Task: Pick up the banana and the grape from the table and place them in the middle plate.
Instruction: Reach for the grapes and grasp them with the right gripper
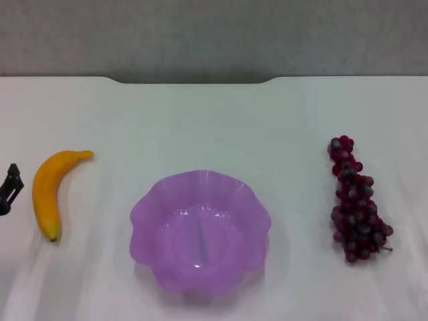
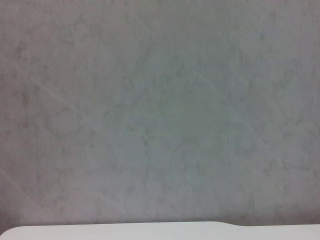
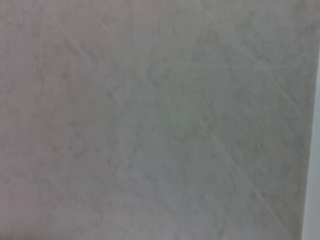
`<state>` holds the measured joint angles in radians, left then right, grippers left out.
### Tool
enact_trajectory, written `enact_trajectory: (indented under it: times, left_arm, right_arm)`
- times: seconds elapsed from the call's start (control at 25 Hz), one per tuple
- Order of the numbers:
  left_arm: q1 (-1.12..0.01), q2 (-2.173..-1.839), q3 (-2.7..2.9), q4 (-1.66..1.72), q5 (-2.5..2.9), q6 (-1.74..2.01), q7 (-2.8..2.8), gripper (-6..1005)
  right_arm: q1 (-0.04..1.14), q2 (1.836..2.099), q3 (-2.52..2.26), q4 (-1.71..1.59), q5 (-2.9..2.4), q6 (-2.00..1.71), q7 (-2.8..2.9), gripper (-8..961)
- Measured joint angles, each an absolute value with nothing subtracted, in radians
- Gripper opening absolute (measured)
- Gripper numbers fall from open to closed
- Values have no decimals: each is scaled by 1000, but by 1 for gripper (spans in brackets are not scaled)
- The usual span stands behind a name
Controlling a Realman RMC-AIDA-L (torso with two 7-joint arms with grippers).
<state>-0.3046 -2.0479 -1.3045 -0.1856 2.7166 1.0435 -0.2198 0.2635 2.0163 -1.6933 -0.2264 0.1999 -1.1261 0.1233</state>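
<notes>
In the head view the yellow-orange banana [image 1: 50, 192] lies on the white table [image 1: 214, 120] at the left, its dark tip toward me. The purple scalloped middle plate [image 1: 200, 231] stands empty at the centre front. The dark red-purple grape bunch [image 1: 356, 200] lies at the right. My left gripper [image 1: 9, 188] shows only as a black part at the left edge, just left of the banana and apart from it. My right gripper is out of view. Both wrist views show only grey floor and a strip of table edge [image 2: 150, 231].
The table's far edge has a notch [image 1: 194, 80] in the middle, with grey floor beyond. White tabletop lies between the plate and each fruit.
</notes>
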Motion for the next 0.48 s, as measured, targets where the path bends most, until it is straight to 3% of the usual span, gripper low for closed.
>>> enact_trajectory:
  times: [0.04,0.24,0.48]
  left_arm:
    - [-305,-2048,-1303,-186,2717,1043,-219,880]
    - [-303,-2048,-1304,-186,2717,1042,-218,880]
    - [-304,-2048,-1302,-186,2717,1040,-218,880]
  right_arm:
    - [262,2016,-1696,-228,200,-1126,124,591]
    - [258,2018,-1697,-230,202,-1127,131,829]
    - [249,2016,-1702,-235,200,-1127,166,861]
